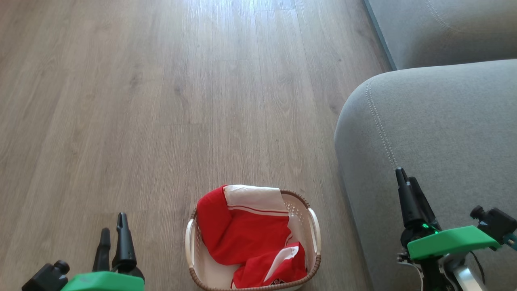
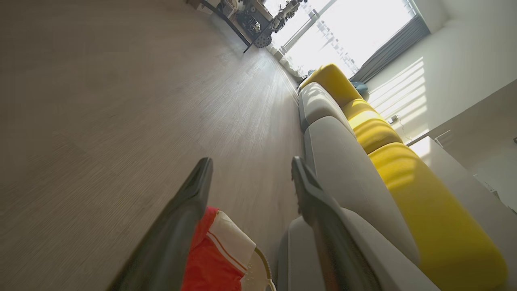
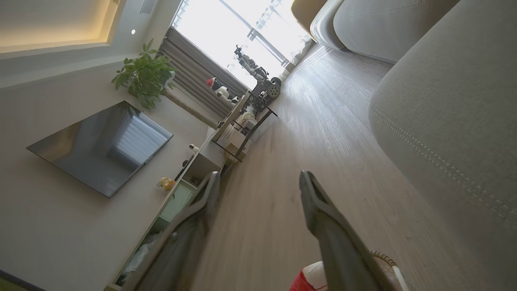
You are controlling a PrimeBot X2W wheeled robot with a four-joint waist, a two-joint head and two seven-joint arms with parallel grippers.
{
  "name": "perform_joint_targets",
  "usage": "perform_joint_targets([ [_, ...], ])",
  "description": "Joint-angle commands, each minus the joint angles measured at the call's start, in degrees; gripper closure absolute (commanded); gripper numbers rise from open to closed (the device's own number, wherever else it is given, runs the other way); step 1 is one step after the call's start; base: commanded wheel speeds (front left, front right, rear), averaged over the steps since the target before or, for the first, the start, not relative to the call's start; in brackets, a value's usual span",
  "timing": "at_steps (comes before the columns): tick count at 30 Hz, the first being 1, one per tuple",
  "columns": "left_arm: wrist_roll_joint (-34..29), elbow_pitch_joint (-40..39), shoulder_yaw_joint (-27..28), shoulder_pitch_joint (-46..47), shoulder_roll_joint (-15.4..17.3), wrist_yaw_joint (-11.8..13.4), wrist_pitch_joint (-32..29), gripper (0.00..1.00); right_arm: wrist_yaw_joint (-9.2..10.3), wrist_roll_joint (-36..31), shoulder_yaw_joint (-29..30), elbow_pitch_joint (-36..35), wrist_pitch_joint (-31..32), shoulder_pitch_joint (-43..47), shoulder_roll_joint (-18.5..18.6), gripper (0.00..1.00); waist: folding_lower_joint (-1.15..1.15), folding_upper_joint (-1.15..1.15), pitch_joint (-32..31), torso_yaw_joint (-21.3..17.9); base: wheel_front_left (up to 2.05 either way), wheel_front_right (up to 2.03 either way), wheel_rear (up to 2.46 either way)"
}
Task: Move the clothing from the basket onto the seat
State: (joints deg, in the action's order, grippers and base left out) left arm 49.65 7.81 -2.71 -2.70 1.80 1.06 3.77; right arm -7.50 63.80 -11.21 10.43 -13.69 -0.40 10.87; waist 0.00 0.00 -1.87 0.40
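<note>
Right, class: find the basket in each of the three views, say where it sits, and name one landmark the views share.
Head view: the basket sits bottom centre, on the floor left of the grey sofa cushion.
Left wrist view: a sliver of the basket at the bottom edge, near centre.
Right wrist view: the basket rim at the bottom edge, right of centre.
Shared landmark: the grey sofa cushion beside it.

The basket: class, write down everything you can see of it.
The basket is small, rounded-rectangular, of off-white perforated plastic, with a brown woven-look rim and a white handle on each side. It stands upright on the wooden floor beside the grey seat, a strip of floor between them. Red-and-white clothing fills it, a white panel lying over its far rim.
</note>
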Motion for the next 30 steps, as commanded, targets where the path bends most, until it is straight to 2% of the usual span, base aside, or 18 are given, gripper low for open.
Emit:
perform_joint_targets([
  [1, -2.22, -2.28, 0.65, 0.86, 0.75, 0.16, 1.03, 0.00, 0.00, -2.51, 0.35, -2.27, -0.47, -0.84, -0.08, 0.00, 0.00, 0.00, -0.02, 0.01, 0.00, 0.00, 0.00],
  [30, -24.16, -0.63, -1.87, -0.31, 1.19, 0.56, 5.91, 0.00, 0.01, -28.79, 4.14, 0.53, -0.87, -0.35, -3.87, 0.00, 0.00, 0.00, -0.25, 0.25, 0.00, 0.00, 0.00],
])
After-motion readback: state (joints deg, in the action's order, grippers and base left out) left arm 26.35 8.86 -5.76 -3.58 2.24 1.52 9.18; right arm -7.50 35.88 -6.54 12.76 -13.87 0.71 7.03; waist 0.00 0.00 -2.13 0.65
